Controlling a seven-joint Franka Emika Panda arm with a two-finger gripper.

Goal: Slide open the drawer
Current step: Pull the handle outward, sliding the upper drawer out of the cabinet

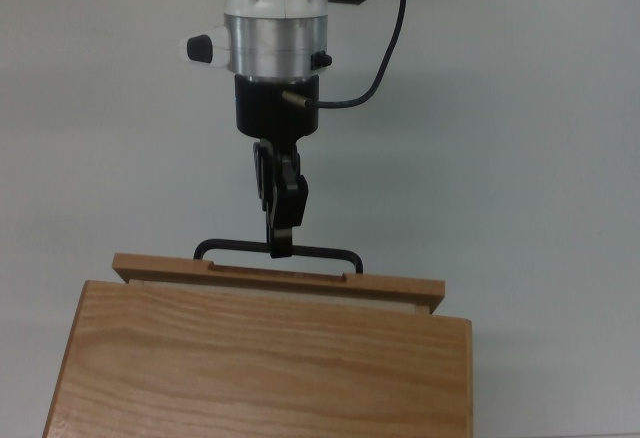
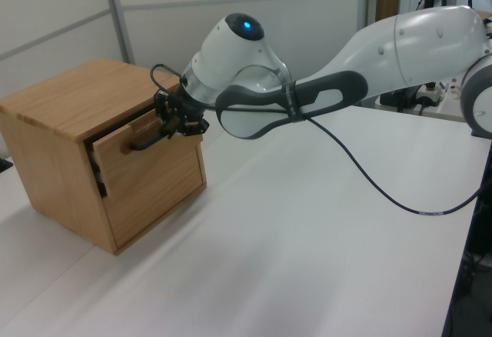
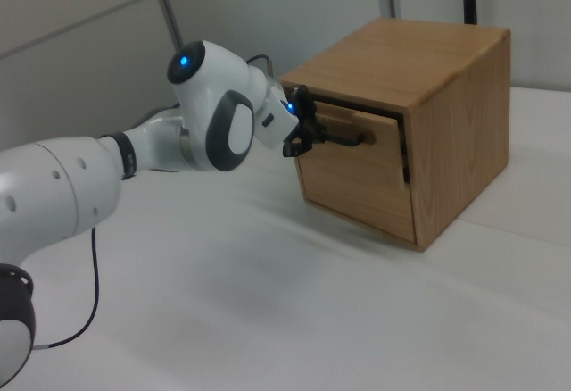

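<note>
— What does the drawer (image 1: pixel 278 286) look like?

— Light wood, a flat front panel wider than the box behind it, and 1 black curved bar handle (image 1: pixel 278 252) fixed across the front.

— Is it shut?

— No. In the top view the front panel stands a little way out from the cabinet (image 1: pixel 260 368) edge, with a pale strip of the inside showing between them.

— And from the sides?

— In the left view the drawer (image 2: pixel 146 141) front sits proud of the cabinet face, a dark gap at its left edge. The right view shows the drawer (image 3: pixel 357 154) likewise, level and straight, in the upper slot.
</note>
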